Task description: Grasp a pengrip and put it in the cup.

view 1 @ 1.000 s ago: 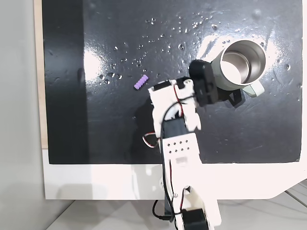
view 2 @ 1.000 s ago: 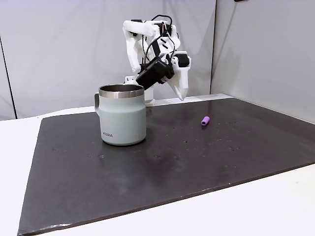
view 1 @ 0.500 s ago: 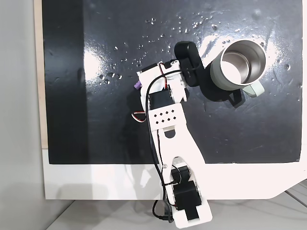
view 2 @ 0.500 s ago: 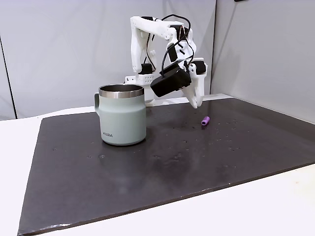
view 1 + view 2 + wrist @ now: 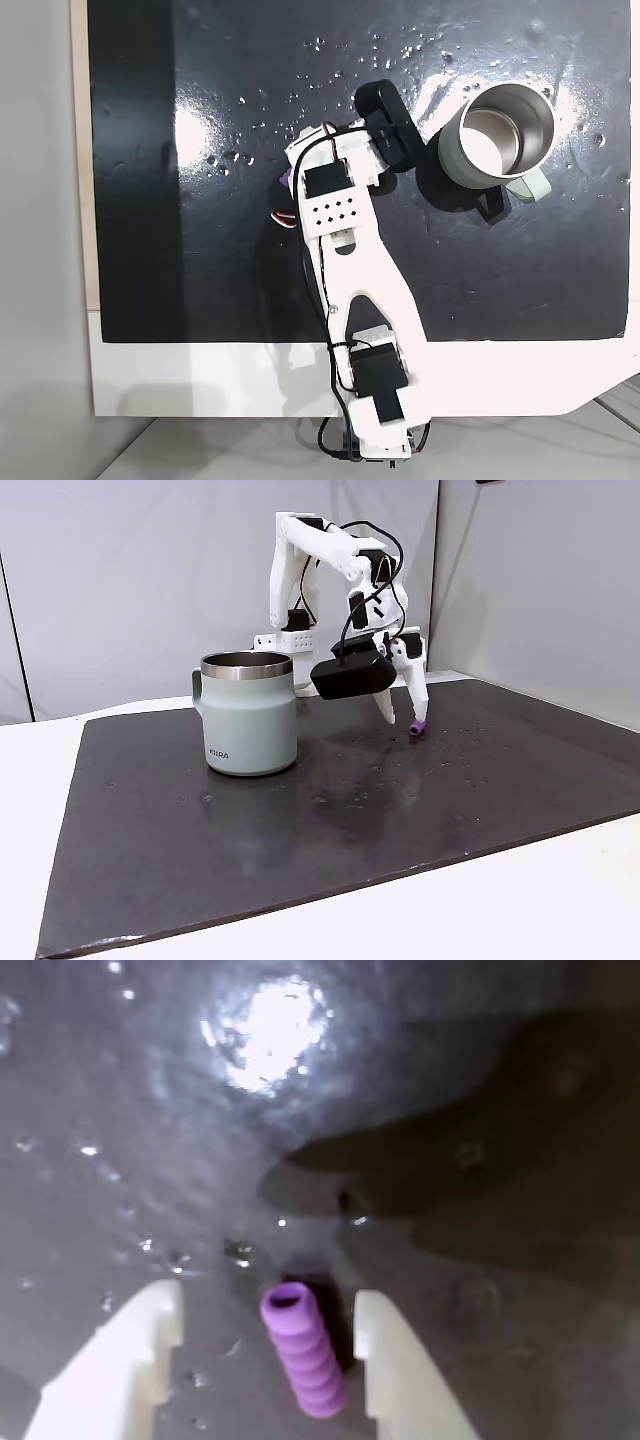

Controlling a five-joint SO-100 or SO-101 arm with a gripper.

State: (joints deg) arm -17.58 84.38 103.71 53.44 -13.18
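The pengrip (image 5: pixel 303 1350), a small light-purple ridged cylinder, lies flat on the black mat between my two white fingers (image 5: pixel 385 1360) in the wrist view. My gripper (image 5: pixel 267 1297) is open and straddles it without squeezing. In a fixed view from the side, the gripper (image 5: pixel 403 718) is down at the mat, with the pengrip (image 5: pixel 417 727) at the right fingertip. From above, the arm covers all but a sliver of the pengrip (image 5: pixel 287 179). The cup (image 5: pixel 247 720), a grey-green steel mug, stands upright to the right of the gripper; from above the cup (image 5: pixel 497 135) is at the upper right.
The black mat (image 5: pixel 300 830) covers most of the white table (image 5: pixel 200 380) and is speckled with small shiny droplets. A grey wall (image 5: pixel 120 580) stands behind the arm's base. There is open mat in front of the gripper and the cup.
The arm has swung away from the cup toward the pengrip, stretched out and dropped. The open gripper now sits at the mat around the pengrip, which has not moved.
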